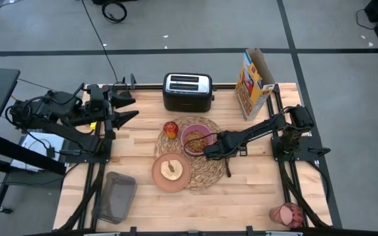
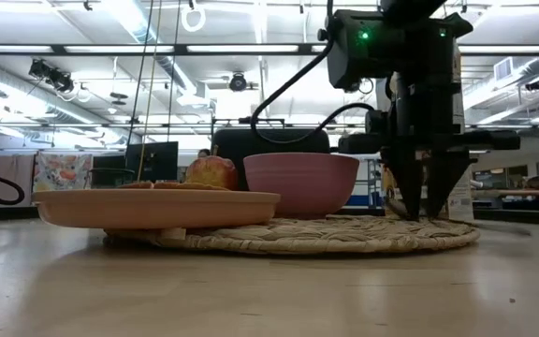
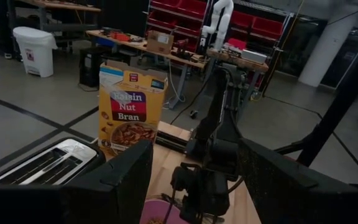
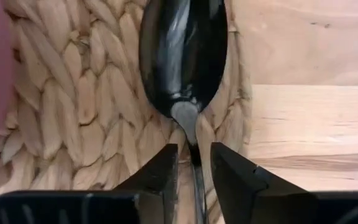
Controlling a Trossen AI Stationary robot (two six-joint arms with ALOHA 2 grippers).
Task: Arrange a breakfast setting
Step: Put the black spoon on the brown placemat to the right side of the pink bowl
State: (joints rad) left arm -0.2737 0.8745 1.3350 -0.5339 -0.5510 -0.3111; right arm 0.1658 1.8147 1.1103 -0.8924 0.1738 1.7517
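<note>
Right wrist view shows the metal spoon [image 4: 185, 62] lying on the woven placemat [image 4: 79, 124], its bowl at the mat's outer edge beside bare table [image 4: 309, 118], its handle running back between the right gripper's [image 4: 194, 163] two fingers. The fingers stand slightly apart on either side of the handle, with a small gap visible, so the claw looks to be letting go rather than clamping.

Taking the placemat [image 1: 192, 154] as the landmark in the high view: the pink bowl [image 1: 198, 137] sits on its centre, the red apple [image 1: 170, 129] on its far-left rim, the plate [image 1: 171, 172] overlaps its near-left edge, and the right gripper [image 1: 212, 152] is low over its right side, just beside the bowl. The pink tumbler [image 1: 287, 214] stands well apart from the mat, at the table's near-right corner. The left gripper [image 1: 126, 108] waits off the mat to the far left, its fingers open.

The step in hand seems to be setting down the spoon. Next, the right arm likely needs to open fully, lift clear without dragging the handle, then fetch the tumbler.
</note>
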